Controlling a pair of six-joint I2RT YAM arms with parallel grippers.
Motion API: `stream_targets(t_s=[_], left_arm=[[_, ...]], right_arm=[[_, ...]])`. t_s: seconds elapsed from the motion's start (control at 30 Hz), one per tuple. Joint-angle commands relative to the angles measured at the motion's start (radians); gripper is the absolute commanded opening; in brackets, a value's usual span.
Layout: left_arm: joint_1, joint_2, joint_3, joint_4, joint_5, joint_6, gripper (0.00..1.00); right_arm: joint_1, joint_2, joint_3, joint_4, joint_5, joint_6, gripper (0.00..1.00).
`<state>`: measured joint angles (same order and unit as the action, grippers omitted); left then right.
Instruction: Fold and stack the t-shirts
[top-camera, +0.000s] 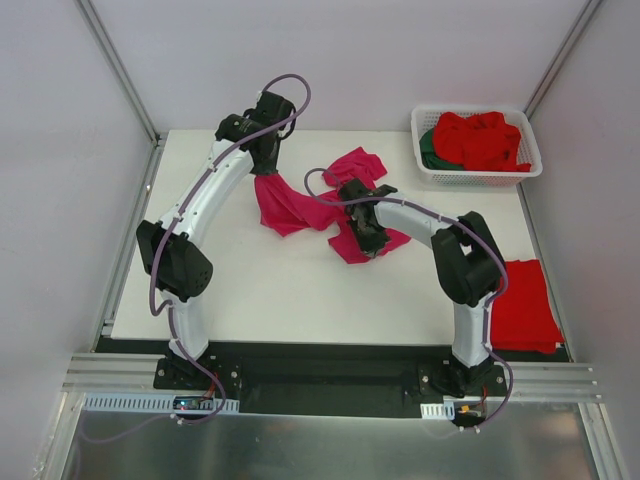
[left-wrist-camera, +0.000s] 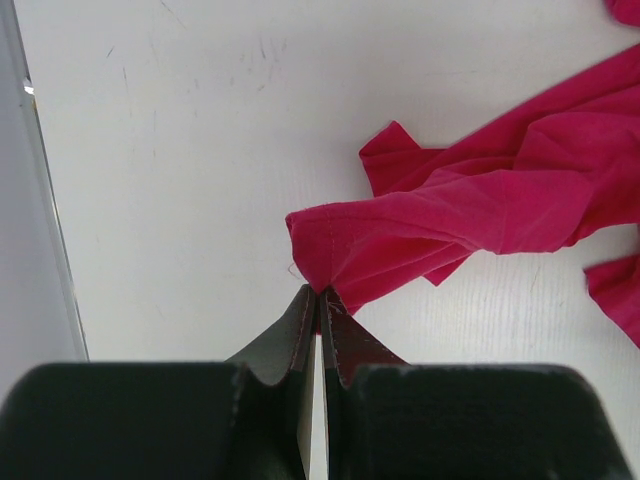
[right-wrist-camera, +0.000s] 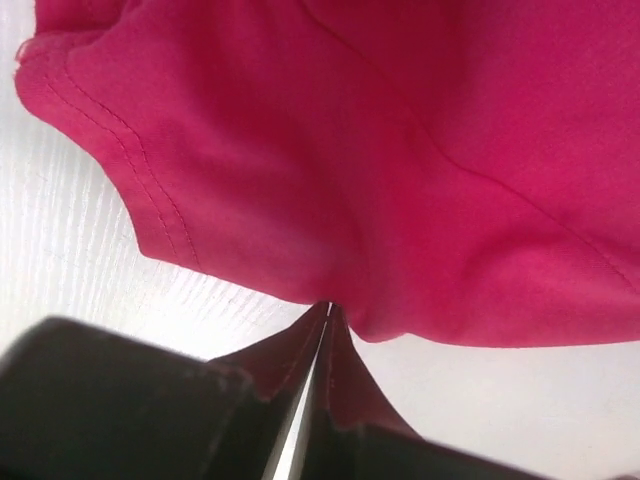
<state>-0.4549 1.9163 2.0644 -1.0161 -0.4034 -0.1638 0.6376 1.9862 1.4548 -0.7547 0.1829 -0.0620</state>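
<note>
A magenta-pink t-shirt (top-camera: 300, 205) lies crumpled across the middle of the white table, held at both ends. My left gripper (top-camera: 266, 165) is shut on one edge of it at the far left; the left wrist view shows the cloth (left-wrist-camera: 470, 215) pinched at the fingertips (left-wrist-camera: 320, 295). My right gripper (top-camera: 368, 238) is shut on the shirt's other part; the right wrist view shows the cloth (right-wrist-camera: 380, 160) bunched at the tips (right-wrist-camera: 328, 308). Bright red t-shirts (top-camera: 482, 140) and a dark green one (top-camera: 430, 150) lie in the basket. A folded red t-shirt (top-camera: 525, 305) lies at the table's right edge.
The white slotted basket (top-camera: 528, 172) stands at the back right corner. Grey walls and metal posts (top-camera: 118, 70) close in the back and sides. Bare white table (top-camera: 270, 290) lies in front of the shirt.
</note>
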Motion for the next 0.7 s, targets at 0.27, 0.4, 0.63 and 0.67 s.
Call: stream_targets(t_s=[0.27, 0.4, 0.63, 0.67], left_arm=[[-0.002, 0.004, 0.002, -0.018, -0.017, 0.001, 0.0], [-0.002, 0.009, 0.0, -0.018, -0.014, 0.001, 0.0], [-0.002, 0.01, -0.009, -0.018, -0.025, 0.004, 0.0], [-0.002, 0.01, -0.009, -0.018, -0.026, 0.004, 0.0]], right_arm=[[0.065, -0.104, -0.004, 0.015, 0.144, -0.002, 0.73], [0.065, -0.083, -0.02, 0.057, 0.112, -0.005, 0.74], [0.074, -0.05, -0.042, 0.124, -0.037, -0.001, 0.73], [0.077, -0.052, -0.043, 0.133, -0.049, 0.001, 0.73]])
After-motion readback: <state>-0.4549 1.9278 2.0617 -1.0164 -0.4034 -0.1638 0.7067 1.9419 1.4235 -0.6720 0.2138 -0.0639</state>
